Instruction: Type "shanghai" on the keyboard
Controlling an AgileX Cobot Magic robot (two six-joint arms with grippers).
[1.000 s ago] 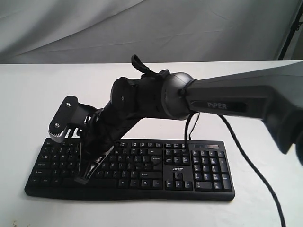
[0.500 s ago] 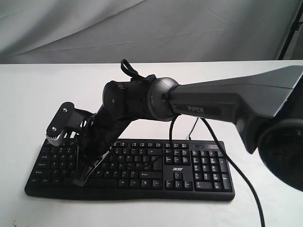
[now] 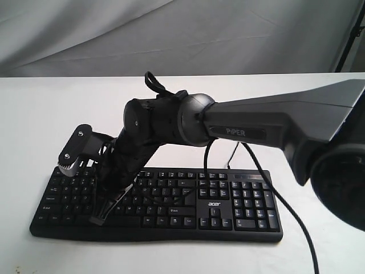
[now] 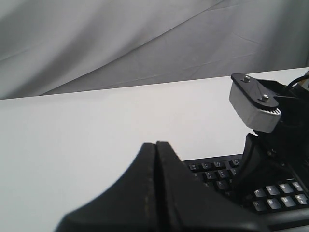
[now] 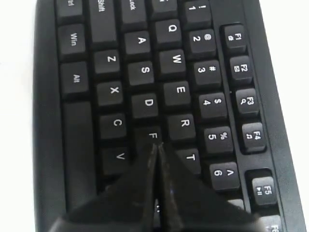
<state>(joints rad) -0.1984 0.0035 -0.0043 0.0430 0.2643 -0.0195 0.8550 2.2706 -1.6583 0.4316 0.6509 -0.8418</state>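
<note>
The black keyboard (image 3: 239, 201) with white legends lies on the white table, number pad at the right. My right arm reaches across to its left letter keys. The right gripper (image 3: 101, 218) is shut and slants down onto that area. In the right wrist view the right gripper (image 5: 155, 145) has its closed tips at the edge of the F key (image 5: 152, 136), with nothing held; I cannot tell whether they touch it. My left gripper (image 4: 156, 144) is shut and empty, off the keyboard's (image 4: 212, 171) end, outside the exterior view.
The keyboard's thin black cable (image 3: 231, 151) runs back from its rear edge. A thicker arm cable (image 3: 285, 205) trails over the number pad toward the front right. A grey cloth backdrop (image 3: 182, 34) hangs behind the white table (image 3: 45, 114).
The right arm's forearm and wrist swung left a second ago. Since half a second ago the gripper tip has edged slightly lower over the left letter keys.
</note>
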